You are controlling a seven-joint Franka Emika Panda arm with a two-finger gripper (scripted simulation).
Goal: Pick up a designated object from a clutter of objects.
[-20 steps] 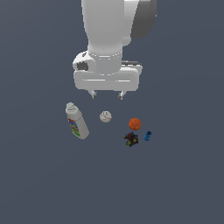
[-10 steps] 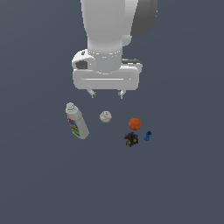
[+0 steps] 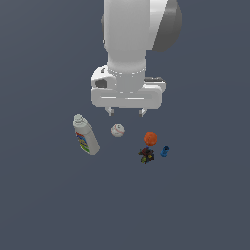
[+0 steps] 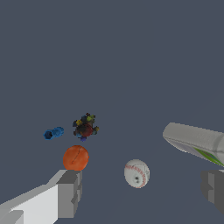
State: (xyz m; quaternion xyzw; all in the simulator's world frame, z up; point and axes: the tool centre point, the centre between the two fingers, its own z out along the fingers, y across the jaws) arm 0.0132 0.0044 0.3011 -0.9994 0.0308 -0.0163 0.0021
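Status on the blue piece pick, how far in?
Early. Done: nothing; the small blue piece lies untouched beside the dark multicoloured lump, below the orange ball in the exterior view. In hand: the gripper is open and empty, hovering above the clutter nearer the baseball. Left: shift over the blue piece, descend, close, lift. The white bottle lies apart, probably no obstacle.

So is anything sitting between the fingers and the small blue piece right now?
Nothing covers the small blue piece from above. The orange ball lies between it and the open gripper, and the dark multicoloured lump sits close beside it, crowding a descent.
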